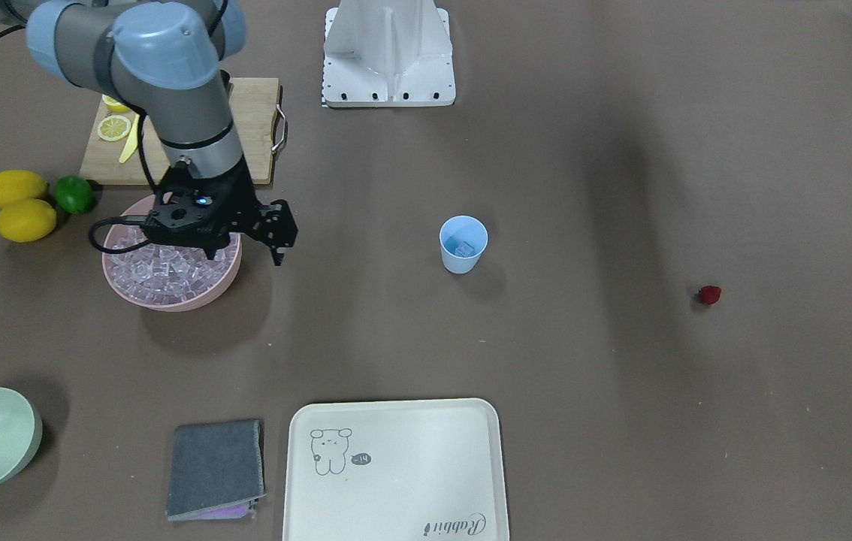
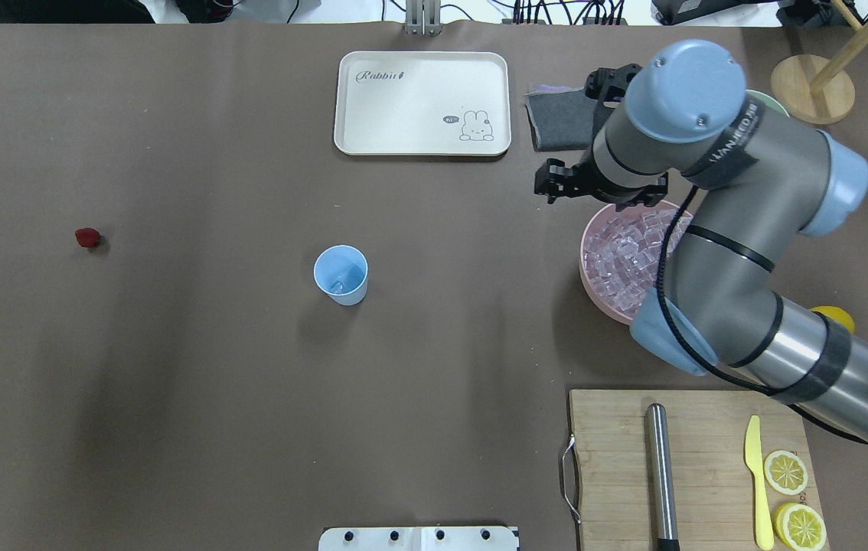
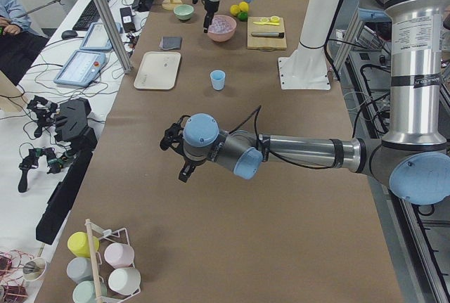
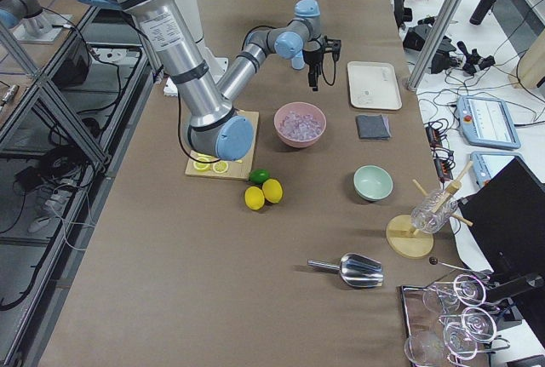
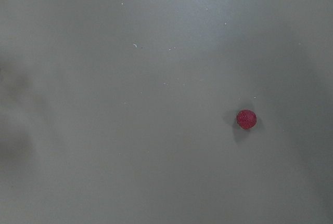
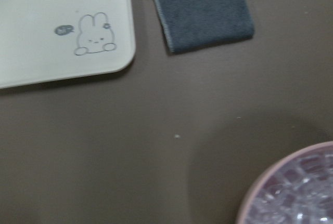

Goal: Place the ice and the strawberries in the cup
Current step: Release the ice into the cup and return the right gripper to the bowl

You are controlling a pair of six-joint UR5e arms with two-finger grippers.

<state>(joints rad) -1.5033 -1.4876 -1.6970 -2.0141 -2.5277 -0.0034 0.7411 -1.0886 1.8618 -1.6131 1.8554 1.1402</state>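
A brown table cover (image 2: 174,383) was spread under everything. At left, the strawberry (image 2: 87,237) lay well apart from the light blue cup (image 2: 341,274). The left gripper (image 3: 176,152) was held above the berry, wide open and empty. One ice cube (image 2: 337,285) was seen in the cup. The right gripper (image 2: 554,182) was poised beside the pink bowl (image 2: 595,287) of ice (image 2: 625,249), likewise open and empty. Ice filling was judged in hand; next, a single cube would need pinching.

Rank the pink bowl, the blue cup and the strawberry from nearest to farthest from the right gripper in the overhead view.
1. Pink bowl, just beside the right gripper.
2. Blue cup, mid-table.
3. Strawberry, far left.
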